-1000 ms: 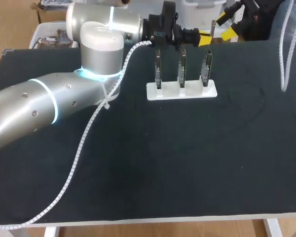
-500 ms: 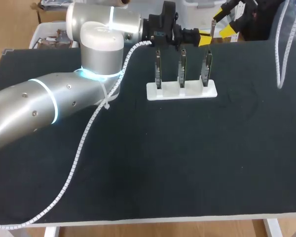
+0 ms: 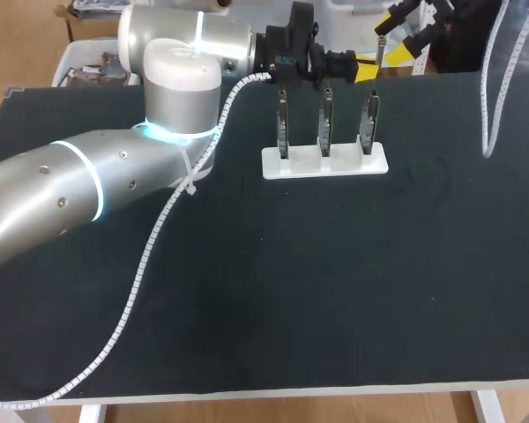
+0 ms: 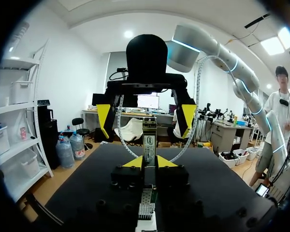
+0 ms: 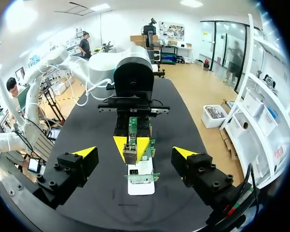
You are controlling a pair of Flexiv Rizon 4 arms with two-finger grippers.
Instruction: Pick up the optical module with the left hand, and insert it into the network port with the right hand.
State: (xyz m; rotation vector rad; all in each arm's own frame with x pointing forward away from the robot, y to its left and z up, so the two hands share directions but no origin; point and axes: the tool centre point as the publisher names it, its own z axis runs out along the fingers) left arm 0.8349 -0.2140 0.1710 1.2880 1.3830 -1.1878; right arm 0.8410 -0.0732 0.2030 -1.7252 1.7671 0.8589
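The left tool (image 4: 149,163) is closed on the optical module (image 4: 149,140). Its two yellow tips press the lower part of the module from either side. The module stands upright and sticks up well above the tips.

The right tool (image 5: 135,152) faces it with its fingers spread wide. One yellow tip stands on each side of the module's upper end, and neither touches it. In the right wrist view the module sits ahead of that tool, in the middle of the gap between its fingers.

In the head view the held module is in the air over the far edge of the worktop (image 3: 335,291), just behind the white stand (image 3: 324,161). The stand rests on the dark worktop and carries three upright port boards (image 3: 326,119) in a row. The module is nearest the right-hand board and is not touching it. From the left wrist view the stand lies below and just ahead of the left tool.

The left arm (image 3: 88,176) comes in low across the worktop's left side, with a spiral-wrapped cable (image 3: 145,260) trailing from it over the surface. Only the right arm's tool and a hanging loop of its cable show at the far right corner.
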